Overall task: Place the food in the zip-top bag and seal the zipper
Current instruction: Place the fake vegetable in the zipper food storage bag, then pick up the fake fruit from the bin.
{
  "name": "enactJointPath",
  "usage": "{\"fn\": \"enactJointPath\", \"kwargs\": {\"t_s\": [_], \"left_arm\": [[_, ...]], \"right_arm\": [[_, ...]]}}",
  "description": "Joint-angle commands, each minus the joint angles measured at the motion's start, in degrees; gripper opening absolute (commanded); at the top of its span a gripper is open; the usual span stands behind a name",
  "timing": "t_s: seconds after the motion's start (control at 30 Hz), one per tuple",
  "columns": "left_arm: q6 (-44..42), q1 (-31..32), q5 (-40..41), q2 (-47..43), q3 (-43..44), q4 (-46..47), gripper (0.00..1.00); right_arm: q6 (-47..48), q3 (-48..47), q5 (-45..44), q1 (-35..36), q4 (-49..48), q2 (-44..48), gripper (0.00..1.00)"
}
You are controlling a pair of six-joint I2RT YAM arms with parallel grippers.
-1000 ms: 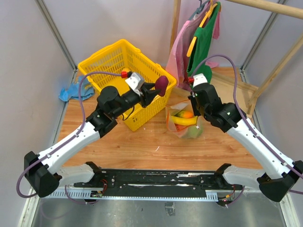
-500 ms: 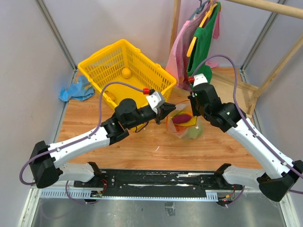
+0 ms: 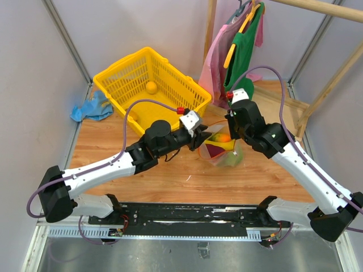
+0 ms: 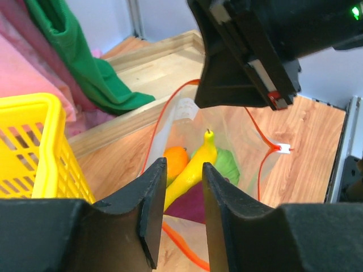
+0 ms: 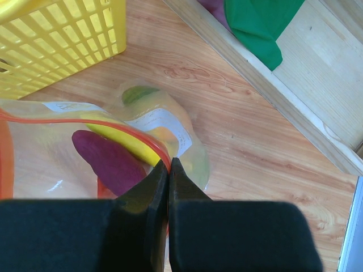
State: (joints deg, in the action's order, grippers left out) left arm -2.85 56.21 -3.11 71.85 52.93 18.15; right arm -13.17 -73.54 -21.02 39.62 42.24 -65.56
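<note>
The clear zip-top bag [image 3: 229, 157] lies on the wooden table with its mouth held up and open. My right gripper [image 3: 231, 131] [image 5: 169, 163] is shut on the bag's rim at the red-orange zipper [image 5: 127, 131]. Inside lie food pieces: a purple piece [image 3: 212, 150] [image 5: 108, 160] [image 4: 195, 205], a long yellow piece [image 4: 193, 167], an orange fruit [image 4: 176, 158] and a green piece [image 4: 228, 165]. My left gripper [image 3: 202, 136] [image 4: 182, 173] hovers just over the mouth, open, with nothing between its fingers. A yellow-orange round fruit [image 3: 151, 86] sits in the basket.
A yellow plastic basket [image 3: 122, 76] [image 4: 28, 153] stands behind and left of the bag. A blue cloth [image 3: 91, 107] lies at the far left. Green and pink garments [image 3: 241, 45] hang on a wooden rack at the back right, over a raised wooden ledge [image 5: 266, 90].
My left arm swung right from above the basket to the bag's mouth with the purple piece, which now lies in the bag. The right arm held still.
</note>
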Motion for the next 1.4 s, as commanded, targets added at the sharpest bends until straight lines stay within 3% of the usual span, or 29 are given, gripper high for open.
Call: {"fn": "enactJointPath", "kwargs": {"t_s": [0.0,0.27,0.5,0.8,1.13,1.37], "left_arm": [[1.6,0.5,8.3,-1.1,4.9,-4.8,0.41],[2.9,-0.6,23.4,-1.3,12.8,-17.5,0.70],[8.9,-9.0,28.7,0.2,17.9,-25.6,0.99],[15.3,-21.0,31.2,6.3,23.4,-33.4,0.99],[25.2,-30.2,40.2,23.3,37.8,-50.9,0.99],[28.1,-34.6,41.2,33.5,42.7,-55.3,0.99]], "right_arm": [[-1.0,-1.1,-0.6,0.2,-1.4,1.5,0.01],[-1.0,-0.7,-0.9,0.3,-1.4,1.8,0.01],[-0.8,-0.2,-1.0,0.3,-1.7,2.2,0.01],[0.1,0.2,-1.1,0.2,-2.1,2.4,0.01],[1.0,0.7,-0.6,0.2,-2.5,2.7,0.01],[1.4,1.5,-0.9,0.2,-2.7,3.4,0.01]]}}
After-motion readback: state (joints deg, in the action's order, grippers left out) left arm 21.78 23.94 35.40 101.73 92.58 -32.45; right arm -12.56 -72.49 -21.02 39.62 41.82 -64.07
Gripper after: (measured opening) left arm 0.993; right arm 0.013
